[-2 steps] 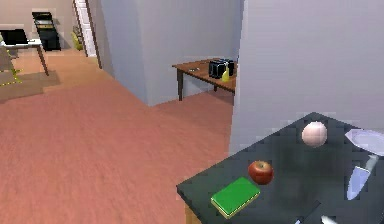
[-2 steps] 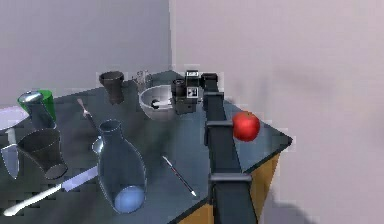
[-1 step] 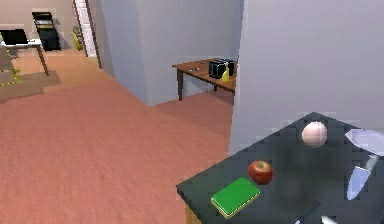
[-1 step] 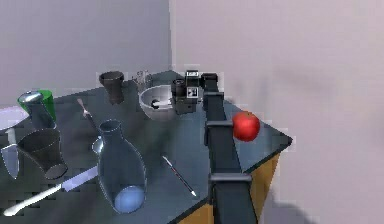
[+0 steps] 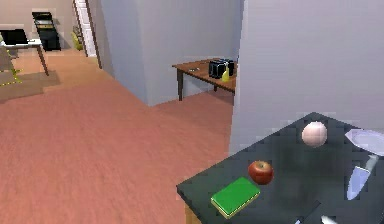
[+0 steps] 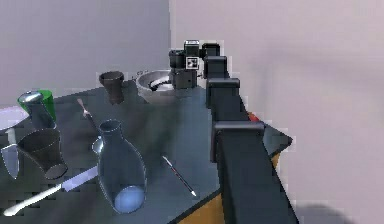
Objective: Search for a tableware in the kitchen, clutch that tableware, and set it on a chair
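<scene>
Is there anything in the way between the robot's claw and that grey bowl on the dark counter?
Nothing visible does. The gripper is right at the bowl, by its right side in the arm side view; whether they touch cannot be told. The dark cup stands off to the bowl's left, out of the way.

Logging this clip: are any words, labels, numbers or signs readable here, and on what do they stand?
None can be read.
The green book shows a plain cover.
The white squares bear black marks, not letters.
</scene>
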Motion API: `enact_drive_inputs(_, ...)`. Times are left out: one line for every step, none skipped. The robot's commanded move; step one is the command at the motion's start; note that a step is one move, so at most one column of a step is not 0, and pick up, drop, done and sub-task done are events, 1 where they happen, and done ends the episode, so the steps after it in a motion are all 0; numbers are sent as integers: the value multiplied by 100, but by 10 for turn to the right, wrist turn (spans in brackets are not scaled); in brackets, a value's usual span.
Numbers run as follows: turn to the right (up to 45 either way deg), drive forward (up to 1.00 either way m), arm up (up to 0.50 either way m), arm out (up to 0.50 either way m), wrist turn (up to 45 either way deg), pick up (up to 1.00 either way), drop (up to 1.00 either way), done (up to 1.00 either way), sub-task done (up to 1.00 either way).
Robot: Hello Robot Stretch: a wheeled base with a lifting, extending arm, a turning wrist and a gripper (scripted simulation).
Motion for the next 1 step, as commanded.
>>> enact_drive_inputs(0,0,0,0,-450,0,0,0,0)
